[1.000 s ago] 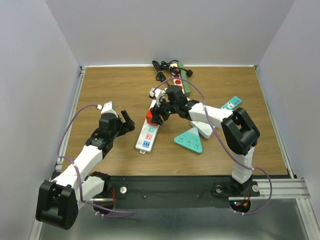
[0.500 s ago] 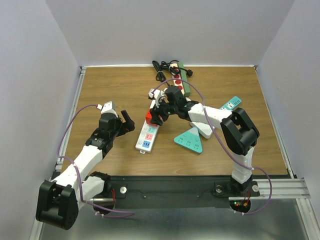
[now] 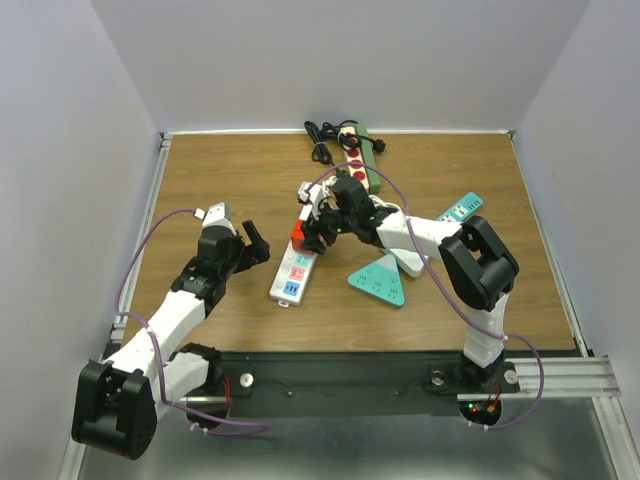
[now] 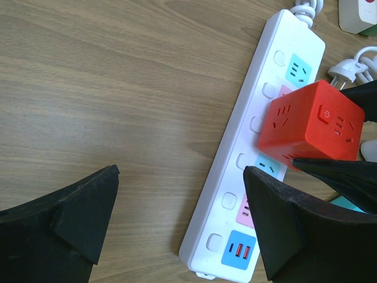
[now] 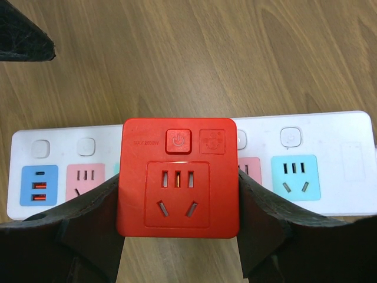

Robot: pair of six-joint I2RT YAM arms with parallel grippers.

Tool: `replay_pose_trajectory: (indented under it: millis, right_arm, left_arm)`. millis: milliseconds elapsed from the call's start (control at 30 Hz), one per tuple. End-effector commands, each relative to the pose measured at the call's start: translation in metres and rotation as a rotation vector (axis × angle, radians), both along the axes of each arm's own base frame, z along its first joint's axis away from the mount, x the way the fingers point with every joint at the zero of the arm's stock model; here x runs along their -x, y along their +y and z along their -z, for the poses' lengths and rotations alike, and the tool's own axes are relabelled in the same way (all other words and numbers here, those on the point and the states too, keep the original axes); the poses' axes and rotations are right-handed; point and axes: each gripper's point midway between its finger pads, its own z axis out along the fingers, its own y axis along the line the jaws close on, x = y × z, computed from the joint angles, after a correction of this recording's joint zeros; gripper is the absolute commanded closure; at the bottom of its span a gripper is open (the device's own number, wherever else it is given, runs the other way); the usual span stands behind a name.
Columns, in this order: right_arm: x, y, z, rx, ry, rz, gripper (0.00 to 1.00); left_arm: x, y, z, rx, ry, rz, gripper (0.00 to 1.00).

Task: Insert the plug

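A brown wood-grain table top (image 3: 480, 170) is seen, closed in on three sides by plain pale grey walls (image 3: 340, 60). Aluminium rails (image 3: 150, 200) are fitted along its left and right edges.

Two arms are counted. The left gripper (image 3: 255, 243) is held with its jaws spread wide and nothing between them, over bare wood just left of the strip; in the left wrist view (image 4: 181, 177) the table and one end of the strip are framed between its fingers. The right gripper (image 3: 312, 232) is clamped on the one red cube-shaped plastic plug adapter (image 3: 299, 233), a finger being pressed against each side of it (image 5: 178, 177).

The red cube (image 4: 309, 127) is held over the middle of the one long white plastic power strip (image 3: 290, 275), whose blue and pink sockets (image 4: 235, 177) are shown at either side of it (image 5: 330, 165). In the left wrist view the cube is seen turned askew to the strip; whether its prongs are seated cannot be told.

Further back, one green power strip with red sockets (image 3: 362, 160) is laid beside one coiled black cord (image 3: 322, 140). Two socket blocks are counted near the right arm, one teal (image 3: 378, 280) and triangular and one white (image 3: 408, 260) and oblong, touching each other. One teal oblong socket block (image 3: 462, 207) is partly hidden behind that arm.
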Motion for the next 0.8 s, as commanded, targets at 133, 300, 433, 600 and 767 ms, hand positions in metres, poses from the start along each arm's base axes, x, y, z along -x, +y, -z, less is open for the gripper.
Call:
replay_pose_trajectory:
  millis: [133, 300, 433, 600, 767]
  right_arm:
    - [0.011, -0.019, 0.046, 0.115, 0.039, 0.035, 1.00]
    - [0.017, -0.029, 0.065, 0.156, 0.067, 0.051, 1.00]
    - [0.024, -0.039, 0.075, 0.182, 0.089, 0.074, 1.00]
    - [0.036, -0.051, 0.084, 0.204, 0.125, 0.094, 1.00]
    - [0.044, -0.064, 0.092, 0.232, 0.150, 0.137, 1.00]
  left_arm:
    - [-0.004, -0.001, -0.008, -0.001, -0.046, 0.018, 0.01]
    - [-0.006, -0.003, -0.010, 0.006, -0.057, 0.032, 0.01]
    - [-0.014, -0.007, -0.013, 0.006, -0.060, 0.039, 0.01]
    - [-0.036, -0.035, -0.026, 0.098, -0.109, 0.125, 0.04]
    - [-0.060, -0.057, -0.032, 0.109, -0.125, 0.174, 0.08]
